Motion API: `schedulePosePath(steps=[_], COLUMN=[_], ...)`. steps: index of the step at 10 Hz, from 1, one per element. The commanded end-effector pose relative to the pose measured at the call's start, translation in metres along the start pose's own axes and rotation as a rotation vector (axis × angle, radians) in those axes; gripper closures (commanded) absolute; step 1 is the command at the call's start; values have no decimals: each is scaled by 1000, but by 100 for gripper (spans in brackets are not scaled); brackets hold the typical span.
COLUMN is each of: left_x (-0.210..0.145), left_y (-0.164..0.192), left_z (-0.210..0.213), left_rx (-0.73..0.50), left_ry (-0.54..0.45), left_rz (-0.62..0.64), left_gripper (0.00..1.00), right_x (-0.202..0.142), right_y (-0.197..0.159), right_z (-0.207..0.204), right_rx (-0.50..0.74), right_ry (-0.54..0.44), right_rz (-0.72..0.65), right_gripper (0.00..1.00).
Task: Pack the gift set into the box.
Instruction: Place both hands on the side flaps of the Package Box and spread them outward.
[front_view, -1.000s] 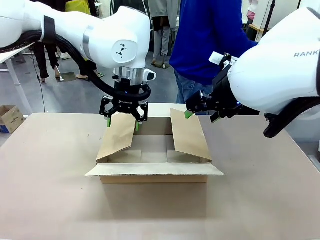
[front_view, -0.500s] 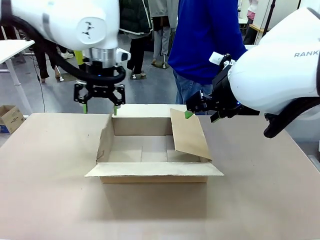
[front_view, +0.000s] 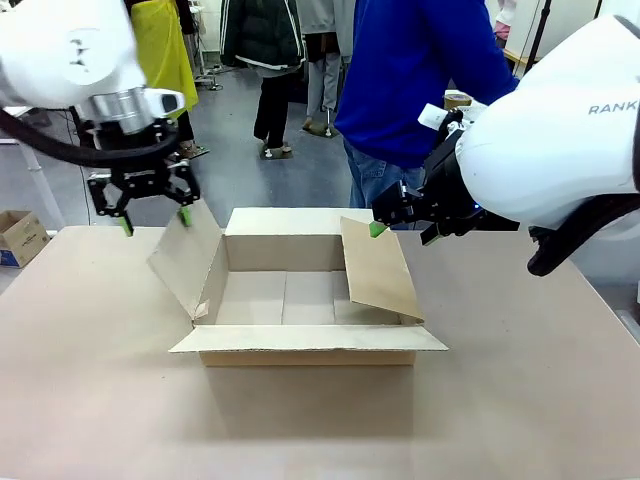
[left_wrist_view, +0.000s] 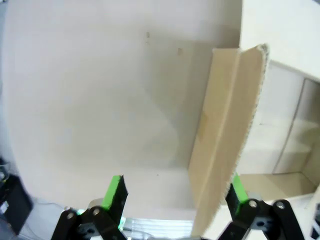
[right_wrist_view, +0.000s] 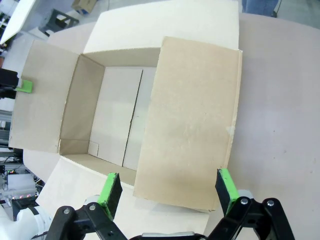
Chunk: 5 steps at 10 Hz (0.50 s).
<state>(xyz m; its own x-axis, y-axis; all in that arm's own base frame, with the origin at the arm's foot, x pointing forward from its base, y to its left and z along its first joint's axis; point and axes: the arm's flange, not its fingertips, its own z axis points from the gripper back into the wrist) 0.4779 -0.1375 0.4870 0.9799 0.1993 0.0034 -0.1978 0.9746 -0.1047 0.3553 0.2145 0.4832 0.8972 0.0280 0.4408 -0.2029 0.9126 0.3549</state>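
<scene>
The box (front_view: 310, 345) stands open in the middle of the table, and its inside (right_wrist_view: 120, 115) holds nothing. Its left flap (front_view: 185, 262) tilts outward. My left gripper (front_view: 152, 218) is open above that flap's top edge, and one green pad (front_view: 185, 215) touches it. In the left wrist view the flap (left_wrist_view: 225, 140) rises beside the right-hand finger (left_wrist_view: 237, 190). The right flap (front_view: 378, 270) leans inward over the box. My right gripper (front_view: 400, 232) is open at its upper edge, and the flap (right_wrist_view: 190, 120) spans the gap between its fingers. The gift set is out of view.
A person in a blue top (front_view: 410, 80) stands at the table's far side, right behind the box. A small printed carton (front_view: 20, 237) sits on the floor at the far left. Bare tabletop (front_view: 100, 400) lies in front of and beside the box.
My left gripper has moved left and slightly up, and the left flap has swung from leaning inward to tilting outward. The right arm and right flap have not moved.
</scene>
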Motion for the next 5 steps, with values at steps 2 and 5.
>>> schedulePosePath(steps=[2, 5], left_x=[-10, 1], left_y=[61, 25], left_z=[-13, -5], left_rx=[-163, -42], left_ry=[37, 12], left_rz=[24, 33], left_gripper=[0, 0], right_x=[-1, -1], right_y=[1, 1], right_z=[1, 1], right_rx=[1, 1], right_ry=[-10, -10], right_rz=[-2, -2], right_gripper=[0, 0])
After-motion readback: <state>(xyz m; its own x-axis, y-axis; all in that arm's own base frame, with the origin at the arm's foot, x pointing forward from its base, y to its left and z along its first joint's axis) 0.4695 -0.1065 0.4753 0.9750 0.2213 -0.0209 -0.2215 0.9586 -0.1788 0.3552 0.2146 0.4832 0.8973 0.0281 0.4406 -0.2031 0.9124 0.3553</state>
